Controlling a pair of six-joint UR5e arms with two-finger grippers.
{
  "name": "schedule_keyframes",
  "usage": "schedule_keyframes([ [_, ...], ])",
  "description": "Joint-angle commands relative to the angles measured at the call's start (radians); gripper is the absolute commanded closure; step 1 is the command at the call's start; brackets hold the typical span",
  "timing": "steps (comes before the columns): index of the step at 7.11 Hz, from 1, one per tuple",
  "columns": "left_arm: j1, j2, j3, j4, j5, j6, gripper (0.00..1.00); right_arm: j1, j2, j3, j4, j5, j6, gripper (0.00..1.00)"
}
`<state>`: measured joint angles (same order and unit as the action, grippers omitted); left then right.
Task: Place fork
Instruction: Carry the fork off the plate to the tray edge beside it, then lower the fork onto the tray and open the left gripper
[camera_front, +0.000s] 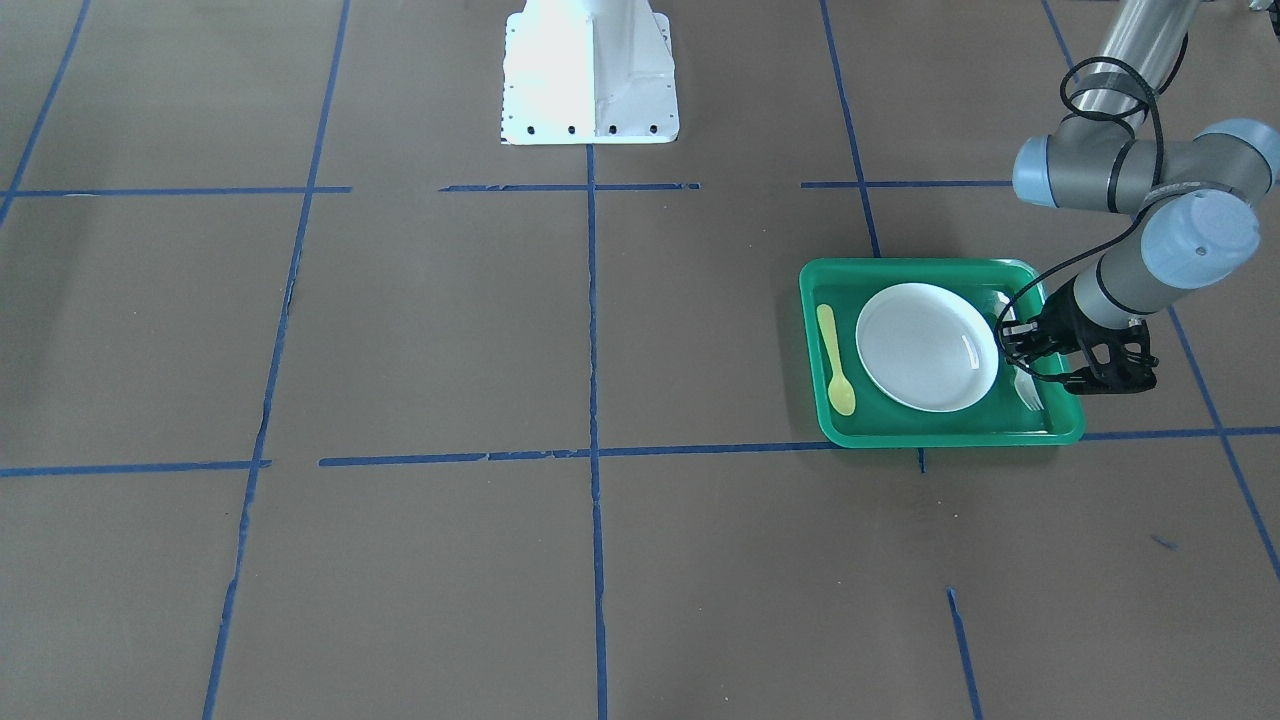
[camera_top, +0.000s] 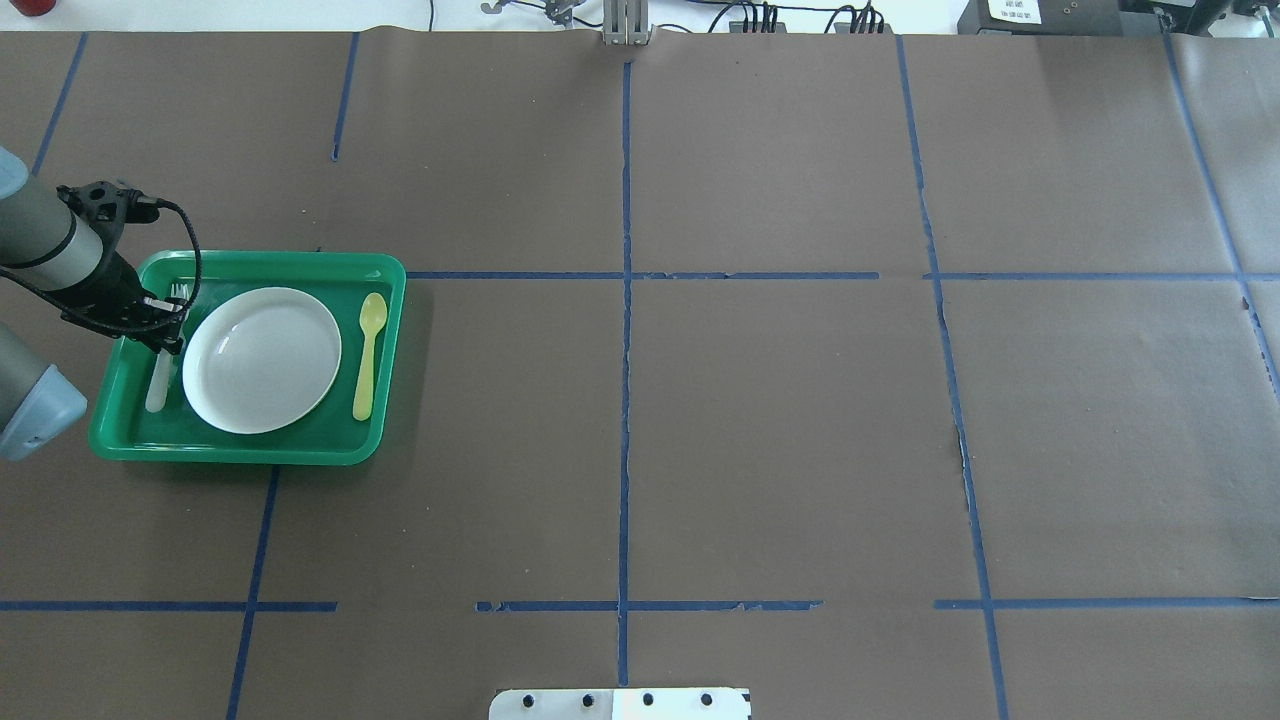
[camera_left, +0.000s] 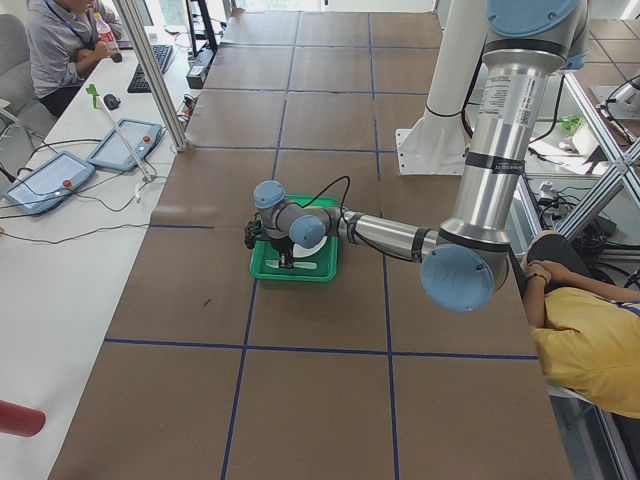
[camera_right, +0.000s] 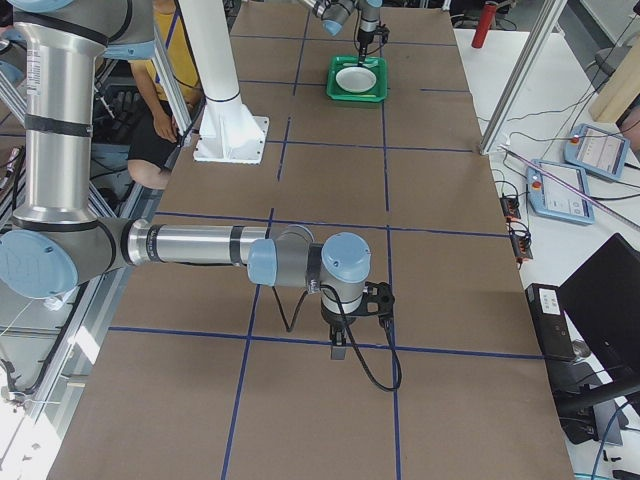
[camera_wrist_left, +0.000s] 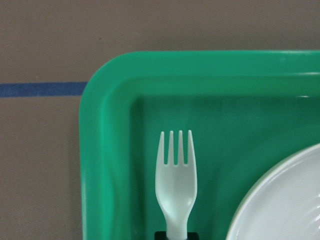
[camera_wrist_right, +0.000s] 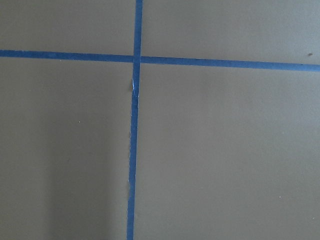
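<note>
One arm does the work: the left tool (camera_top: 166, 325) points straight down into the green tray (camera_top: 250, 455). Its jaws are starting to open on the neck of the fork (camera_wrist_left: 176, 185), just behind the tines, easing the grip that kept the fork level. The fork lies along the narrow strip between the tray wall and the white plate (camera_top: 262, 360), close beside the plate; whether it already rests on the floor I cannot tell. That strip mirrors the yellow-green spoon (camera_top: 368, 355) across the plate, so I judge it the intended setting spot, with release the step in hand. The right tool (camera_right: 340, 348) hangs over bare brown desk (camera_top: 760, 430) well apart, out of the way; spread or closed, I cannot tell
</note>
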<state>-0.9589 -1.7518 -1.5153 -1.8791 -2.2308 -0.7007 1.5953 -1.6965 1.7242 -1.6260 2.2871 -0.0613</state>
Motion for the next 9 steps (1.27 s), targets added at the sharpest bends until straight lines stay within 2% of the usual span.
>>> schedule_keyframes([
  [1,0.000,0.008,-0.002,-0.002,-0.001,0.012,0.43,0.000,0.000,0.000,0.000,0.000,0.001,0.00],
  [2,-0.003,0.012,-0.009,-0.002,-0.003,0.012,0.37,0.000,0.000,0.000,0.000,0.000,0.001,0.00],
  [3,-0.042,0.009,-0.023,0.006,-0.003,0.035,0.47,0.000,0.000,0.000,0.000,0.000,0.001,0.00],
  [4,-0.114,0.011,-0.066,0.015,-0.003,0.067,0.47,0.000,0.000,0.000,0.000,0.000,0.000,0.00],
  [5,-0.186,0.011,-0.115,0.035,-0.003,0.069,0.39,0.000,0.000,0.000,0.000,0.000,0.001,0.00],
  [6,-0.236,0.015,-0.152,0.081,-0.003,0.142,0.13,0.000,0.000,0.000,0.000,0.000,0.000,0.00],
  [8,-0.378,0.069,-0.169,0.194,-0.004,0.483,0.05,0.000,0.000,0.000,0.000,0.000,0.000,0.00],
  [9,-0.484,0.090,-0.154,0.207,-0.006,0.627,0.04,0.000,0.000,0.000,0.000,0.000,0.001,0.00],
])
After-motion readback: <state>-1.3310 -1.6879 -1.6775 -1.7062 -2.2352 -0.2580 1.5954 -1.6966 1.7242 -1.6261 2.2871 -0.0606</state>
